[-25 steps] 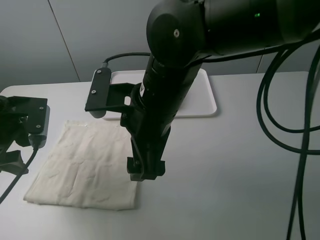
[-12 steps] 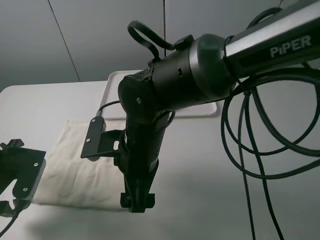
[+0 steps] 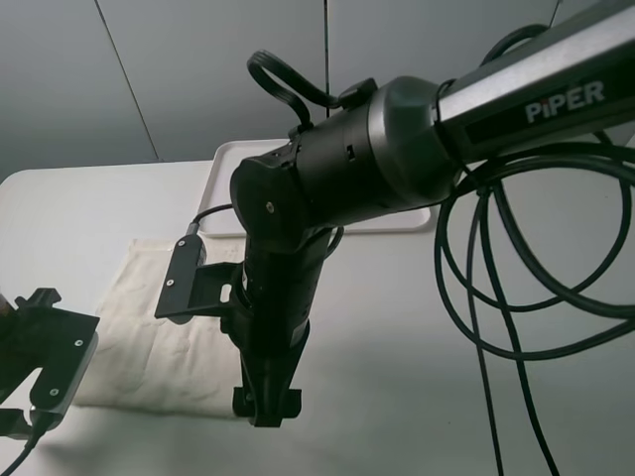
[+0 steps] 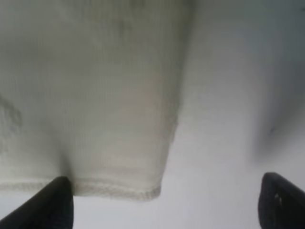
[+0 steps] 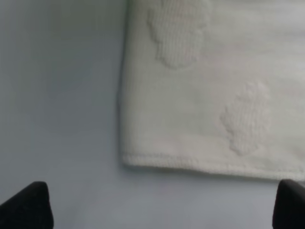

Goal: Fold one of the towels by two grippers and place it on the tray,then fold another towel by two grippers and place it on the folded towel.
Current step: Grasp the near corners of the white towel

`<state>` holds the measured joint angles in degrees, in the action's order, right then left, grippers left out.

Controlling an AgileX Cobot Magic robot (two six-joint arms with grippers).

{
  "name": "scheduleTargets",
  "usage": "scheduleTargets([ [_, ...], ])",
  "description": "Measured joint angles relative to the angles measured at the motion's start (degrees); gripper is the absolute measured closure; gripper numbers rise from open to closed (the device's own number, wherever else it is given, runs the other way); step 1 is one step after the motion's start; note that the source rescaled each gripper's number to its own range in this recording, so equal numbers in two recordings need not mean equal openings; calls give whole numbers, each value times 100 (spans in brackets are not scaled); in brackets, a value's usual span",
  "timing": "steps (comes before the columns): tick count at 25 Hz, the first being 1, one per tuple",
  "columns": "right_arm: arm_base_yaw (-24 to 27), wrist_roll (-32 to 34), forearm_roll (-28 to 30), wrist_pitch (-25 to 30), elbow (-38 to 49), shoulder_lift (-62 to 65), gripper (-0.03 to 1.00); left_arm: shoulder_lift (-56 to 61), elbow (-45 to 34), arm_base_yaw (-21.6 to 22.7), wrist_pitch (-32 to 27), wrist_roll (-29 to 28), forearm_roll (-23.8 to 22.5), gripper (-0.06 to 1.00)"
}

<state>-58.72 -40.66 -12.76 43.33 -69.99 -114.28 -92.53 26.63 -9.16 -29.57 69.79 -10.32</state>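
- Lying flat on the white table, the off-white terry towel occupies the left half of the exterior view. It is roughly square, with one edge toward the tray and the opposite edge toward the camera.
- The tray is white and low-rimmed. It stands at the far side of the table, just beyond the towel. Its middle is hidden behind the right arm, so what it carries cannot be determined.
- The right arm reaches across the middle and points steeply downward. The right gripper sits over the towel's near right corner.
- The right gripper's jaws are spread wide and hold nothing. In the right wrist view the two black fingertips sit at opposite edges of the picture. A hemmed towel corner with two embossed motifs lies below, between them.
- The left gripper also has its jaws spread wide and grips nothing. A stitched towel corner lies below and between its fingertips. One fingertip overlaps the hem in the picture — contact cannot be confirmed.
- Of the left arm, the exterior view shows only a black wrist housing, beside the towel's near left corner.
- Black cables hang in loops from the right arm over bare table — well apart from the towel.
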Motion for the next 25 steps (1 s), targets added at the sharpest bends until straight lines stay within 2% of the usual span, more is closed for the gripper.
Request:
scheduleTargets([
  [6, 0, -115, -35, -10, 0, -18, -3, -14, 0, 0, 171, 33, 0, -5],
  [12, -9, -384, -305, -27, 0, -18, -3, -14, 0, 0, 223, 79, 0, -5],
  [19, -318, -602, -306, -86, 0, -18, -3, -42, 0, 0, 236, 194, 0, -5],
  [25, -343, -465, -85, -99, 0, -18, -3, -377, 0, -116, 191, 213, -37, -5],
])
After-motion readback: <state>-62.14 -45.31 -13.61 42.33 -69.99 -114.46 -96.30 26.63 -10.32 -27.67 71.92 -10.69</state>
